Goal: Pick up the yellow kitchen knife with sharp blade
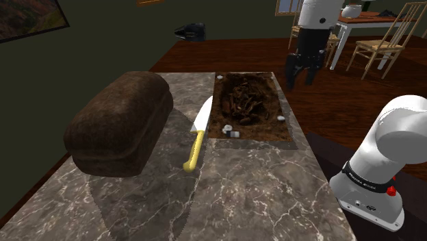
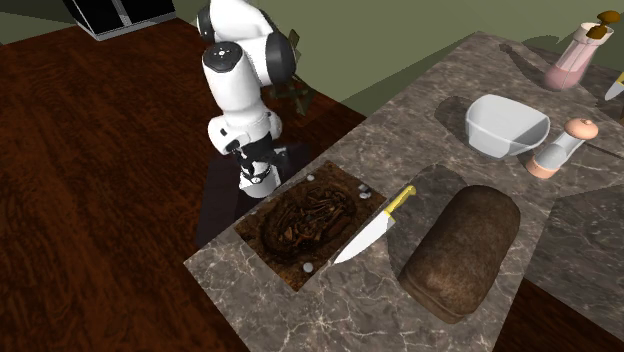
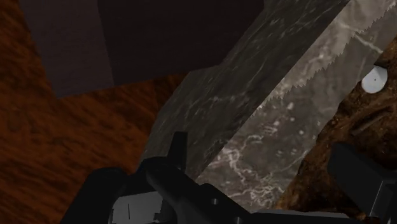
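Observation:
The knife lies flat on the marble counter between the loaf and the sunken basin, with a yellow handle (image 1: 195, 151) (image 2: 400, 200) and a pale pointed blade (image 1: 203, 115) (image 2: 360, 240). Its blade tip reaches the basin's rim. My black gripper (image 1: 302, 81) (image 2: 255, 183) (image 3: 267, 167) hangs open and empty off the counter's edge, on the far side of the basin from the knife. In the wrist view one finger (image 3: 179, 150) stands over the counter's side wall and the other finger (image 3: 357, 173) over the basin's brown contents.
A big dark brown loaf (image 1: 120, 123) (image 2: 462, 250) lies close beside the knife. The basin (image 1: 248, 104) (image 2: 305, 222) holds brown debris and small white pieces. A white bowl (image 2: 506, 125), a shaker (image 2: 561, 148) and a pink bottle (image 2: 571, 62) stand further along. Chairs and a table (image 1: 373, 41) stand behind.

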